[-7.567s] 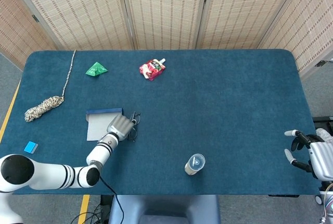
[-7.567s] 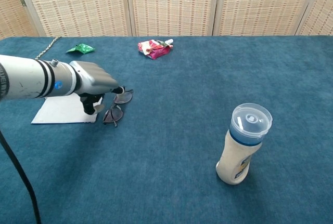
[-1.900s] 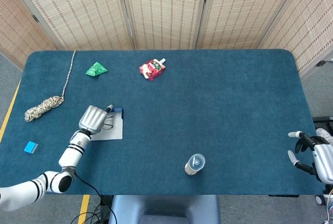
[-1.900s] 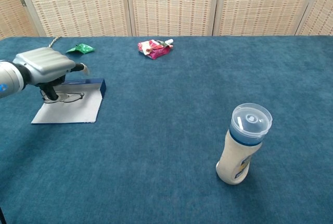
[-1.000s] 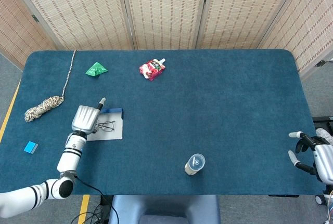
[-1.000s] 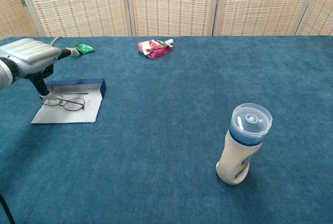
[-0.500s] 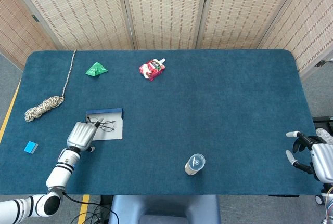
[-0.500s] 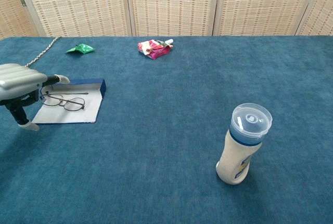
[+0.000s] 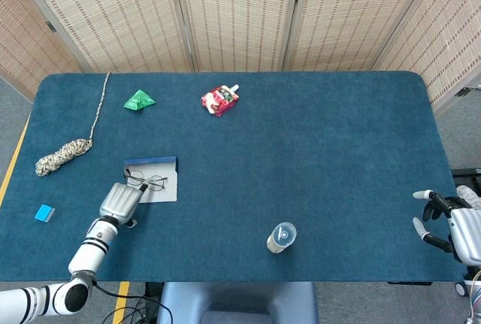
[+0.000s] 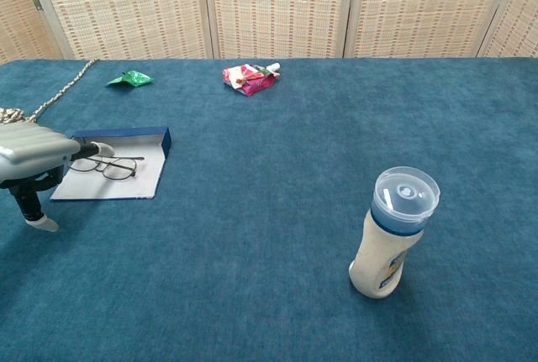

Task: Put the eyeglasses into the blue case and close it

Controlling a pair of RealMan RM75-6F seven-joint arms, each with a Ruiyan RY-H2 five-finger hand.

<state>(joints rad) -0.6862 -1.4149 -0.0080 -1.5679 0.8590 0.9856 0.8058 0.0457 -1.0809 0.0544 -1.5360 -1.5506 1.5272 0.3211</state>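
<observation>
The eyeglasses lie folded on the pale inner lining of the blue case, which sits open and flat on the tabletop toward its near-left part, its raised blue lid edge on the far side. So the step in hand looks to be the closing. To do it well, the left hand should get its fingers under or behind that far blue edge and fold it over toward the near side, slowly enough that the frames are not nudged off the lining or caught in the seam — a temple arm sticking out would keep the case from shutting. The left hand hovers just off the case's near-left corner, holding nothing; one of its fingers reaches out over the left end of the case, very close to the glasses' left lens, though whether it touches the frame I cannot tell. In the chest view the thumb points down toward the cloth beside the case. The right hand waits at the near-right edge of the tabletop, fingers apart and empty, well away from everything — the case is the left hand's job.
</observation>
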